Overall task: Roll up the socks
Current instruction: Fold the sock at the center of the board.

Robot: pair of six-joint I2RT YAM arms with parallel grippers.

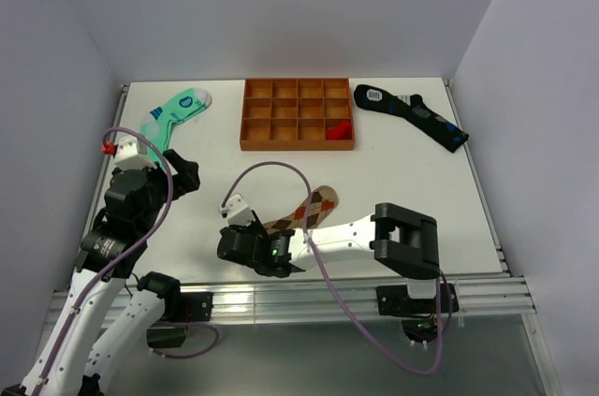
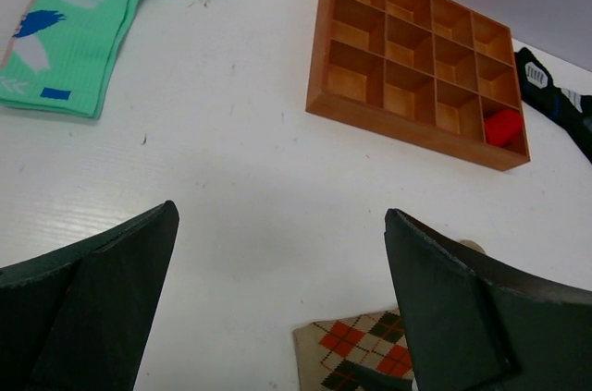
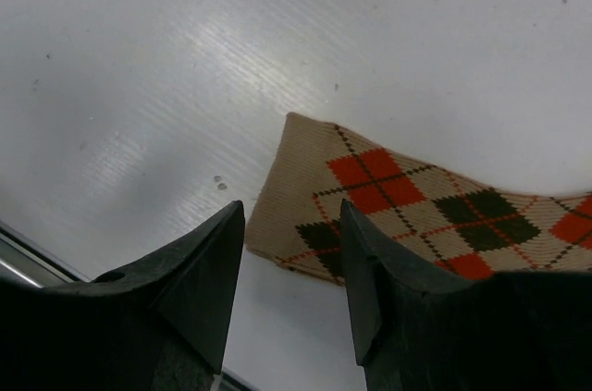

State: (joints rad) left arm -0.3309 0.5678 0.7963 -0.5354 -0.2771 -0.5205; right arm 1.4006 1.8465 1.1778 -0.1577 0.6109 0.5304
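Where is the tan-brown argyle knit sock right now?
In the top view, the tan-brown argyle knit sock lies centrally near the table front edge, nearer than the orange wooden compartment tray, one end at the right end effector.

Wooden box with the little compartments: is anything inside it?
In the box, one small red thing sits in the near right corner compartment; what it is, I cannot tell. The other compartments look empty, though their walls hide parts of some floors.
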